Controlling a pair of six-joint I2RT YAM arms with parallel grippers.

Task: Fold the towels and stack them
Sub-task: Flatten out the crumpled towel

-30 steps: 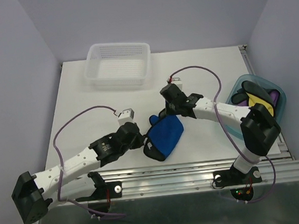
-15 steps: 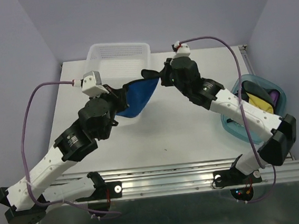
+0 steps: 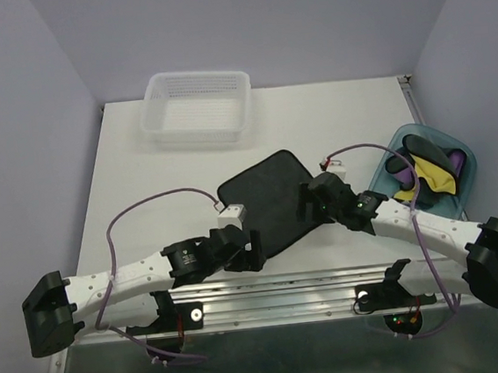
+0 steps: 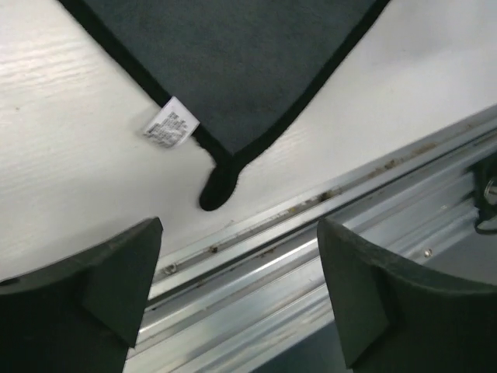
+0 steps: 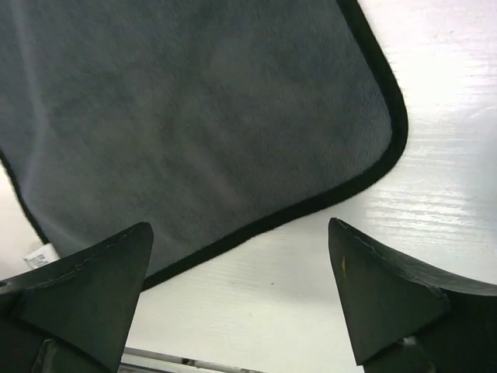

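My top camera looked steeply down over the whole tabletop (image 3: 331,117); both wrist cameras faced the dark towel (image 3: 264,201) close up.

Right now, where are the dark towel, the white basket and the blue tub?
dark towel (image 3: 266,201): top view, middle of the spread-out cloth.
white basket (image 3: 196,110): top view, its bare mesh floor.
blue tub (image 3: 429,129): top view, its far rim.

White basket (image 3: 198,112), blue tub (image 3: 419,129)
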